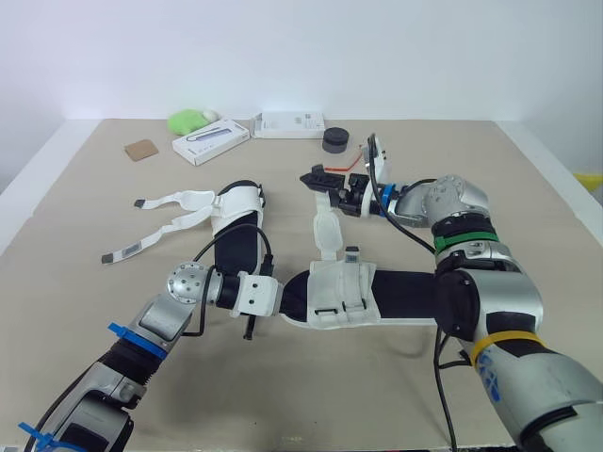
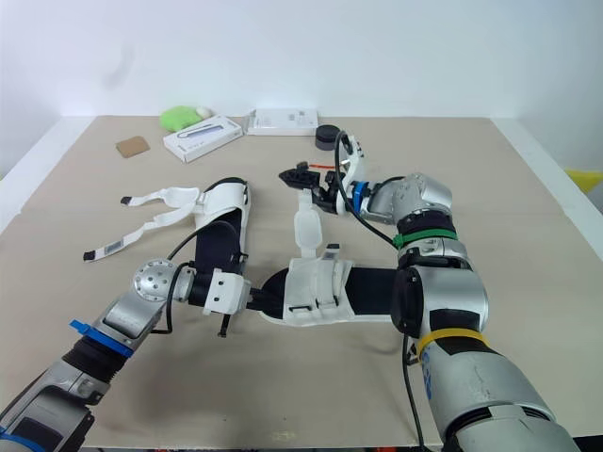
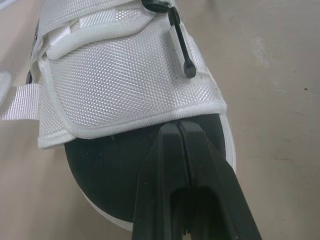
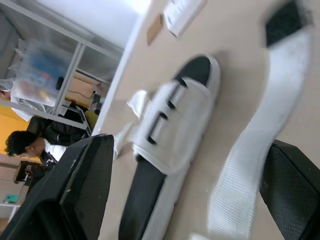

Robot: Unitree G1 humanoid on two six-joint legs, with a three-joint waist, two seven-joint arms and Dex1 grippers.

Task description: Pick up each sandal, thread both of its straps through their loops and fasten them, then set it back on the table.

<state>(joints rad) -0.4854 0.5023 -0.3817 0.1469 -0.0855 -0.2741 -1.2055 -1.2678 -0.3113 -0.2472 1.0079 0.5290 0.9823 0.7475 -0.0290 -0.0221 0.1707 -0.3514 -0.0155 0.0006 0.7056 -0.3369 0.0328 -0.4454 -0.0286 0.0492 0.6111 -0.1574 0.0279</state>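
Two sandals are lying on the worktop: the near sandal (image 1: 400,294) across the frame's centre, its heel end hiding behind the right arm, and the far sandal (image 1: 236,231) at centre left, its loose straps (image 1: 174,212) trailing leftward. The left gripper (image 3: 177,131) is resting on the near sandal's black insole, fingers pressed together, tips possibly tucking under the white upper's edge. The right gripper (image 1: 332,191) is hanging spread wide, with the near sandal's unfastened strap (image 1: 327,231) lying between its fingers.
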